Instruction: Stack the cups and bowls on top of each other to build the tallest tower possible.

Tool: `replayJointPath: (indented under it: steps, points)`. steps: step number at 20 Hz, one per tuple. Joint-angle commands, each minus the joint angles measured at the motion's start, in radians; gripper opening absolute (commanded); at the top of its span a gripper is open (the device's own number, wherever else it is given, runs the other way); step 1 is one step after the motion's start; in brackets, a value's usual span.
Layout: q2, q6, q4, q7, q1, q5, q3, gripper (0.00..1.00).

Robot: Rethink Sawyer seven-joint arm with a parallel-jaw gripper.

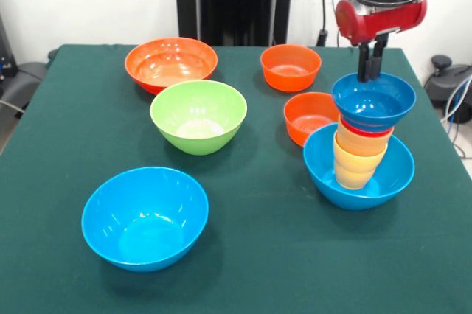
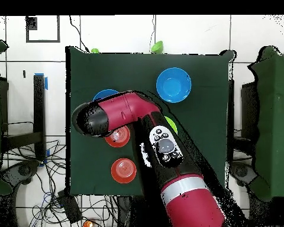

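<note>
The tower [image 1: 359, 153] stands at the right in the front view. Its base is a large light-blue bowl [image 1: 322, 166]. In it stand the yellow-orange cups [image 1: 353, 172], a pale yellow cup [image 1: 361, 144] and the rim of a red cup [image 1: 366, 131], capped by the small dark blue bowl [image 1: 374, 102]. My gripper [image 1: 371, 71] comes down from above, its fingers close together at that bowl's far rim. In the overhead view the arm [image 2: 123, 112] hides the gripper and most of the tower; only the base bowl's edge [image 2: 104, 94] shows.
Loose on the green table [image 1: 258, 255]: a large light-blue bowl [image 1: 144, 216] [image 2: 173, 84] at the front left, a large green bowl [image 1: 198, 116], a large orange bowl [image 1: 171, 63], and two small orange bowls [image 1: 290, 66] [image 1: 308, 116]; the latter stands close to the tower.
</note>
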Motion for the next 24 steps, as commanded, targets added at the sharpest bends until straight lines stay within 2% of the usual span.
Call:
replayJointPath:
  steps: [1, 7, 9, 12, 16, 18, 24]
  points:
    - [0.007, 0.03, 0.015, 0.08, 0.021, 0.02, -0.025, 0.0]
    - [0.016, 0.041, 0.001, 0.045, 0.008, 0.007, -0.033, 0.0]
    - [0.005, 0.076, -0.015, -0.017, -0.021, -0.007, -0.027, 0.0]
    - [-0.041, 0.179, -0.061, -0.184, -0.093, -0.03, 0.0, 0.0]
    - [-0.046, 0.271, -0.135, -0.345, -0.181, -0.043, 0.061, 0.0]
    - [-0.041, 0.298, -0.152, -0.396, -0.221, -0.049, 0.09, 0.0]
    - [-0.017, 0.313, -0.158, -0.441, -0.286, -0.063, 0.156, 0.0]
